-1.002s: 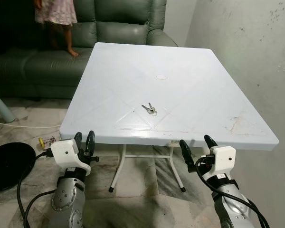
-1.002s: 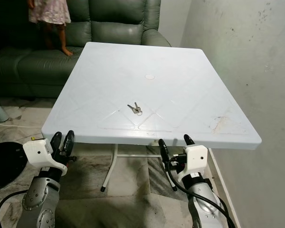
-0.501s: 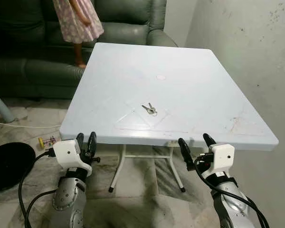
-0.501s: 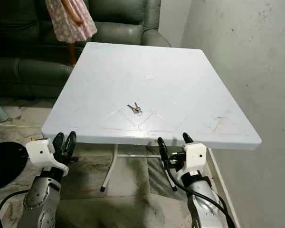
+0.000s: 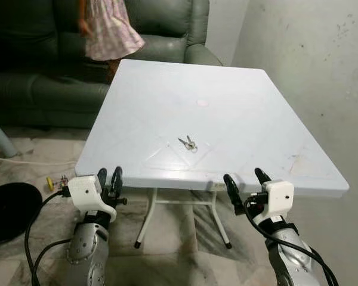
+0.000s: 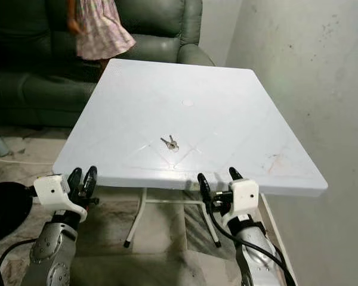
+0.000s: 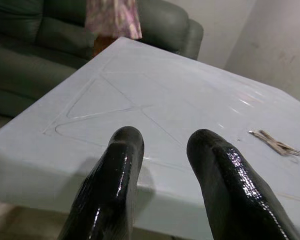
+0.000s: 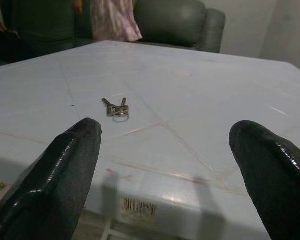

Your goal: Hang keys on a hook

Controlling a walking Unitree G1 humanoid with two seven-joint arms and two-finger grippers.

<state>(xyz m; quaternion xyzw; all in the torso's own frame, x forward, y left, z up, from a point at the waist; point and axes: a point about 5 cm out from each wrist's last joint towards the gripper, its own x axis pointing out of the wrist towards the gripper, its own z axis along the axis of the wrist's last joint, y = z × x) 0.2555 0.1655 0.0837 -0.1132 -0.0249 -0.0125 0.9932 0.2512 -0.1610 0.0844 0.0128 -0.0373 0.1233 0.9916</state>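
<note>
white table (image 5: 238, 119), silvery keys (image 5: 188, 143), dark green sofa (image 5: 42, 77), pink patterned dress (image 5: 110, 36), grey wall (image 5: 322, 71).

I see a white plastic table (image 5: 238, 119), smooth with a soft sheen and faint moulded lines. The keys (image 5: 188, 143) look like dull metal. My left gripper (image 7: 162, 165) has glossy black fingers (image 7: 117, 190). The sofa (image 5: 42, 89) looks like dark green leather, the wall (image 5: 322, 71) rough and stained.
</note>
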